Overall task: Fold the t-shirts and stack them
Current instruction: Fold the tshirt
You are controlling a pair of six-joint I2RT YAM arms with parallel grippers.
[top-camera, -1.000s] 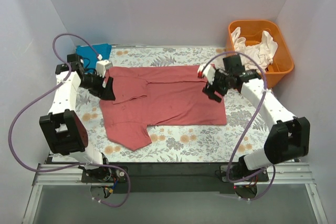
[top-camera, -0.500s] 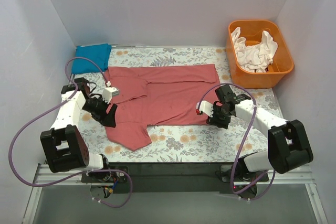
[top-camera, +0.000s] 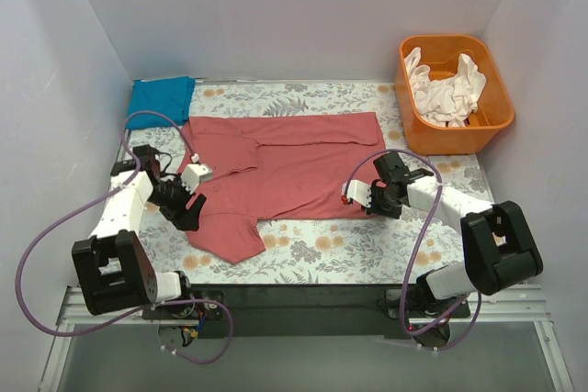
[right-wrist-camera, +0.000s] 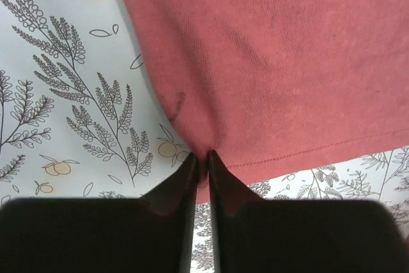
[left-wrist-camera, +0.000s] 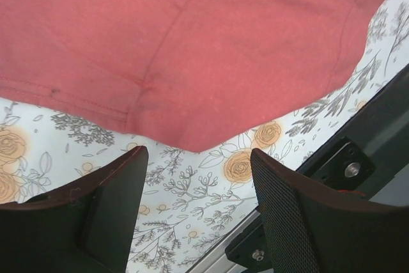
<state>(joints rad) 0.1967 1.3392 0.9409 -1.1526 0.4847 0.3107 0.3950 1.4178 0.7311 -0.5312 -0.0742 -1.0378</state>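
A red t-shirt point(top-camera: 285, 172) lies spread flat on the floral table cover, its near sleeve pointing to the front left. My right gripper point(top-camera: 376, 201) is shut on the red t-shirt's near right corner point(right-wrist-camera: 211, 151), the cloth bunched between the jaw tips. My left gripper point(top-camera: 190, 213) hovers open at the near left edge, just off the sleeve's hem point(left-wrist-camera: 192, 139), with only the table cover between its fingers point(left-wrist-camera: 108, 202). A folded blue t-shirt point(top-camera: 160, 98) lies at the far left corner. White t-shirts point(top-camera: 447, 89) are heaped in the orange bin.
The orange bin point(top-camera: 491, 121) stands at the far right on the table cover point(top-camera: 367, 245). Grey walls close in the left, back and right. A black rail point(top-camera: 303, 305) runs along the near edge by the arm bases.
Both arms came down from the shirt's upper sides to its near edge. The right gripper closed on the near right corner. The left gripper stayed open and is still moving down towards the sleeve.
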